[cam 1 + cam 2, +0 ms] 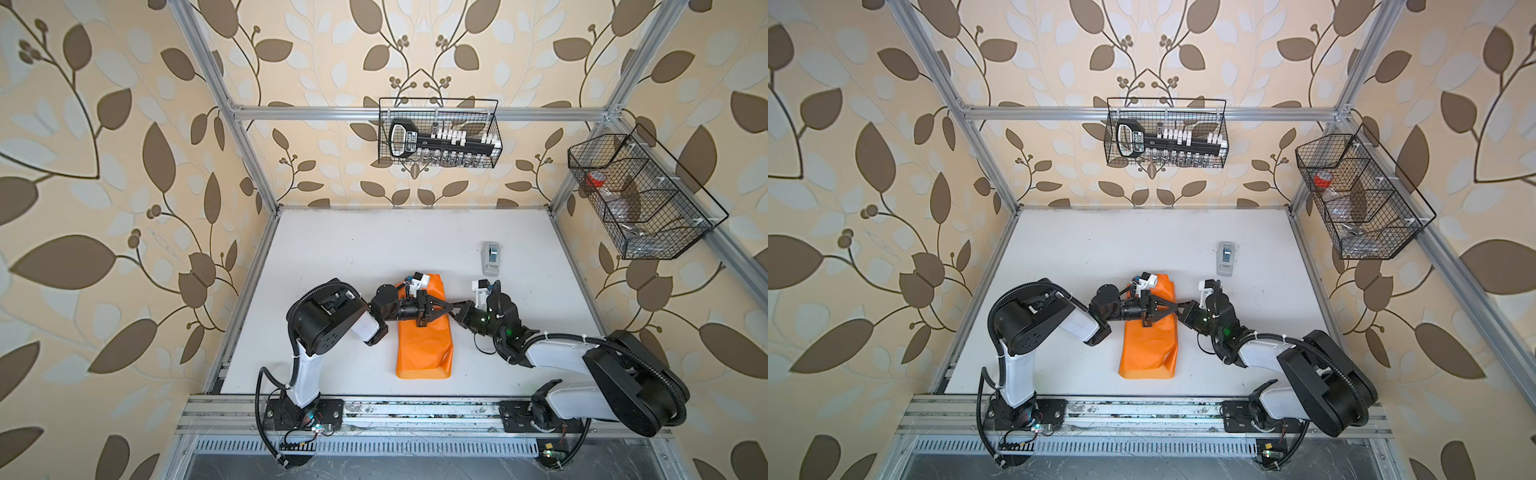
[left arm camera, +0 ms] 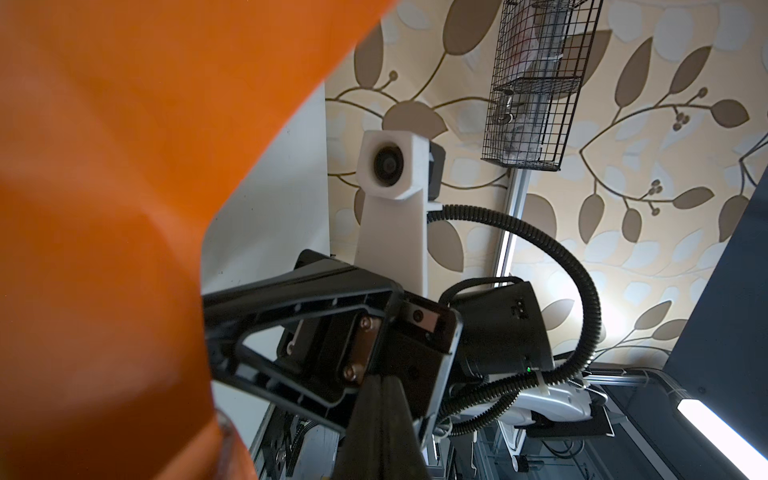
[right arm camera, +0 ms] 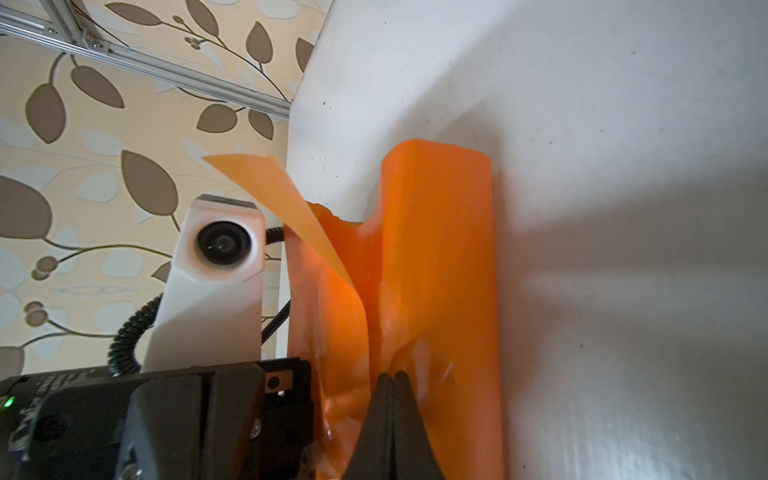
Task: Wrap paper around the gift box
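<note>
Roughly halfway, by my judgement: you have the paper (image 1: 419, 345) folded over itself into a long orange sleeve lying lengthwise in the middle of the desk (image 1: 353, 257). The gift box is nowhere in sight, so it is presumably inside the sleeve, under the hands (no black cardboard shows in any view).

Your left hand (image 2: 380, 380) is fully closed and holds nothing that can be seen. Its tips sit right by the right hand's body, above the sleeve's far half. Your right hand (image 3: 392, 378) is closed too, its tips pushed into a pucker of paper where creases run together. Whether a fold is nipped between them cannot be told.

What is left, as it looks:
- A loose flap (image 3: 266, 187) stands up off the sleeve, so the seam needs fixing down.
- Both ends of the sleeve are open and unfolded, and the near one lies flat with a crumpled corner.

Around you, the white desk is scuffed, and a small grey tape dispenser (image 1: 491, 257) stands well apart at the far right. A wire basket (image 1: 395, 160) hangs on the back rail of the aluminium frame and a second wire basket (image 1: 665, 232) hangs at the right side, both against leaf-patterned wallpaper.
</note>
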{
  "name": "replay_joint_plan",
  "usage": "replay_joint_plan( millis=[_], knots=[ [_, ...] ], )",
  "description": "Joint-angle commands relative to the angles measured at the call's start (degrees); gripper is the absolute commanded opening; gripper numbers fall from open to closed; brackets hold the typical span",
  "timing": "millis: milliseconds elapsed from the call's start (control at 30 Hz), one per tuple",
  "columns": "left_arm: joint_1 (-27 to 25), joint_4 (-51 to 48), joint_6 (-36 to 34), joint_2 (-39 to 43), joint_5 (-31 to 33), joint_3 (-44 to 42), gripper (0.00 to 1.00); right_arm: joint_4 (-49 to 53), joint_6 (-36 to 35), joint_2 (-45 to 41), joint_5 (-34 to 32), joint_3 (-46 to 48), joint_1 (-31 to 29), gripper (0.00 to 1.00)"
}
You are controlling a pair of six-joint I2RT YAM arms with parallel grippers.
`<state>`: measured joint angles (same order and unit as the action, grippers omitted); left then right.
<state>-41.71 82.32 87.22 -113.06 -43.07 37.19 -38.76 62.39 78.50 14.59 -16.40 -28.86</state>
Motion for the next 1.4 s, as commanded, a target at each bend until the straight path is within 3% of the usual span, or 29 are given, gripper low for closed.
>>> replay_joint_plan(
  millis=[0, 500, 867, 1000, 1233, 1367],
  knots=[
    [-0.7, -0.3, 0.3, -0.8, -0.6, 0.1, 0.0, -1.5, 1.0, 1.7, 0.0, -0.7, -0.3, 0.0],
    [-0.7, -0.2, 0.4, -1.0, -0.7, 0.3, 0.0, -5.3, 2.5, 7.7, -0.7, -2.1, -3.3, 0.0],
    [-0.7, -0.3, 0.3, -0.6, -0.7, 0.1, 0.0, -10.1, 3.2, 11.1, 0.2, 0.2, -1.7, 0.0],
    [-0.7, -0.3, 0.3, -0.6, -0.7, 0.0, 0.0, -8.4, 2.1, 5.5, 1.2, 2.6, 1.3, 0.13],
    [-0.7, -0.4, 0.4, 0.2, -0.6, -0.1, 0.0, 7.6, -4.0, -10.3, -1.3, 3.6, 3.2, 0.44],
    [-0.7, -0.6, 0.4, 0.2, -0.5, 0.3, 0.0, 9.7, -5.7, -13.0, 0.0, 2.9, 2.9, 0.48]
  ],
)
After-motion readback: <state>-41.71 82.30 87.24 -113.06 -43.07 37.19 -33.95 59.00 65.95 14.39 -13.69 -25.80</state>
